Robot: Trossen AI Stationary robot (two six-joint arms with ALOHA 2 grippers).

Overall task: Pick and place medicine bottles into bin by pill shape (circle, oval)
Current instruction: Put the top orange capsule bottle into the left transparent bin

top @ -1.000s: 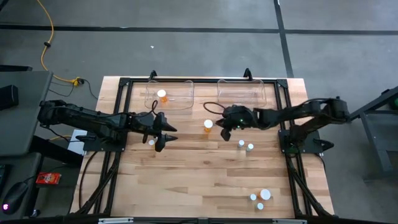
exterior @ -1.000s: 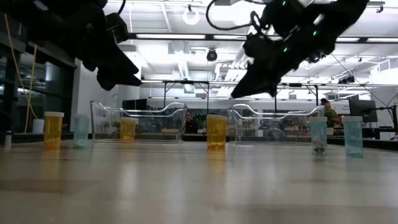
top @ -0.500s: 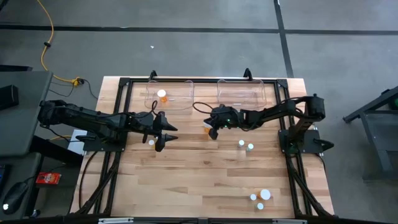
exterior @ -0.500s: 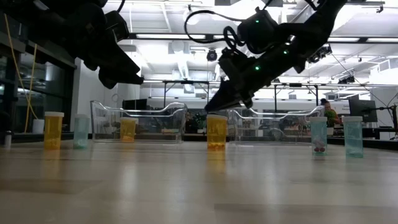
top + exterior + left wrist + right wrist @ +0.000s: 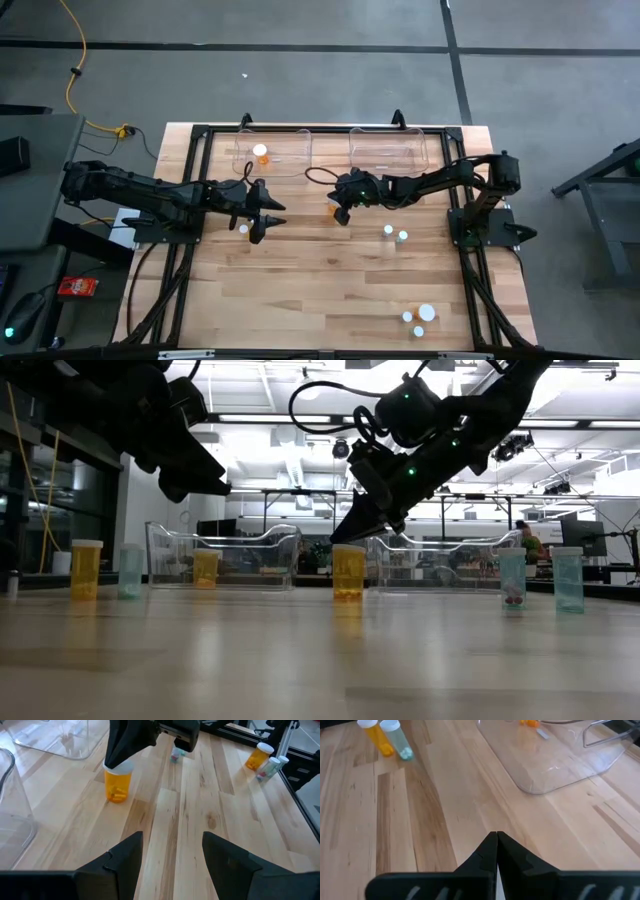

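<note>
The orange medicine bottle [image 5: 348, 571] stands upright on the surface, long axis vertical, white cap up, in front of the gap between the two clear bins [image 5: 222, 557]. It looks light, rigid and smooth-sided, best gripped around the body below the cap. The right hand [image 5: 352, 529] sits clenched just above its cap, grasping nothing; the left hand [image 5: 262, 214] hangs released well left of the bottle.

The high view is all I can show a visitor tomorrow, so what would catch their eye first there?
Two dark arms reach toward the table's middle, where the right gripper, fingers shut, hangs just over an orange bottle. The left gripper waits open nearby. Behind them at the far edge sit two clear bins, the left bin already holding one orange bottle.
</note>
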